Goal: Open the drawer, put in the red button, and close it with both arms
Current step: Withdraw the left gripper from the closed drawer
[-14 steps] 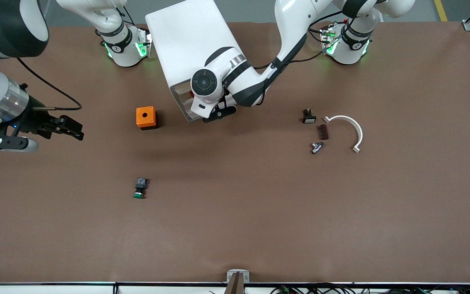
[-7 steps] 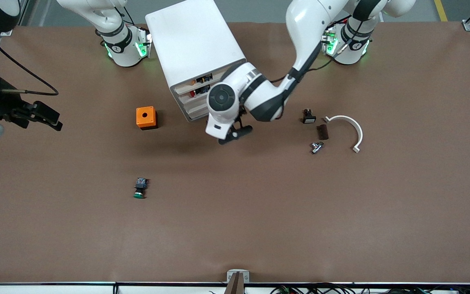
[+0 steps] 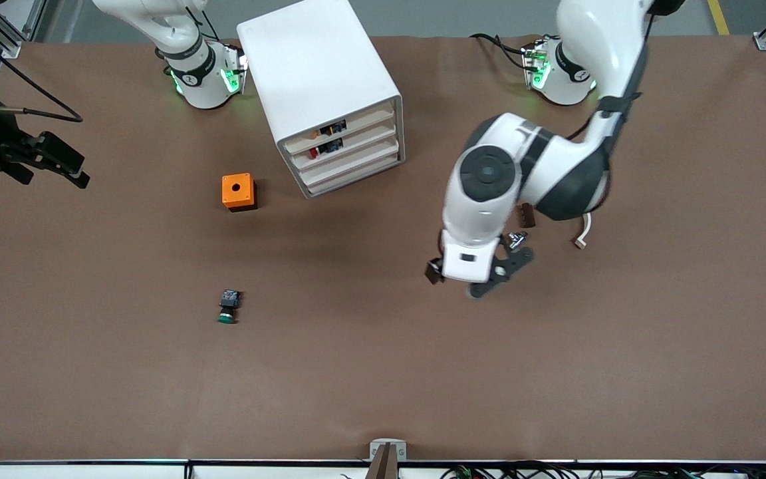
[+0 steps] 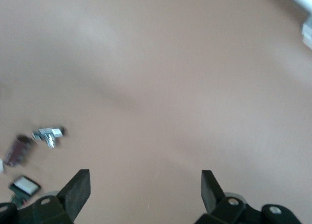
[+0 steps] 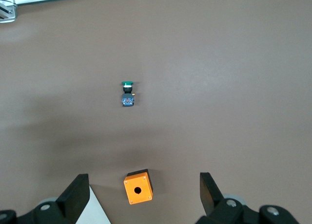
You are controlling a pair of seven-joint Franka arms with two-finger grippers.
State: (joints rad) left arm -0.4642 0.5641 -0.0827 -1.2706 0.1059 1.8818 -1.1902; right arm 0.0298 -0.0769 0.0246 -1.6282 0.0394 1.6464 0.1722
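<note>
The white cabinet [image 3: 320,63] stands between the arms' bases with all its drawers pushed in. The drawer [image 3: 356,142], second from top, shows a small red speck [image 3: 314,152] through its front; I cannot tell if it is the red button. My left gripper [image 3: 473,279] is open and empty over bare table, beside the small parts; in the left wrist view [image 4: 144,177] only table lies between its fingers. My right gripper [image 3: 64,163] is open and empty, up at the right arm's end of the table; it also shows in the right wrist view [image 5: 143,177].
An orange box with a hole [image 3: 238,191] sits beside the cabinet, also in the right wrist view [image 5: 137,187]. A green-capped button [image 3: 227,307] [image 5: 127,92] lies nearer the camera. A metal fitting [image 3: 516,237] [image 4: 48,134], a brown piece [image 3: 526,216] and a white curved clip [image 3: 582,229] lie under the left arm.
My left gripper left the cabinet's front and swung out over the table by the small parts. My right gripper drew back toward the right arm's end. The cabinet front now shows.
</note>
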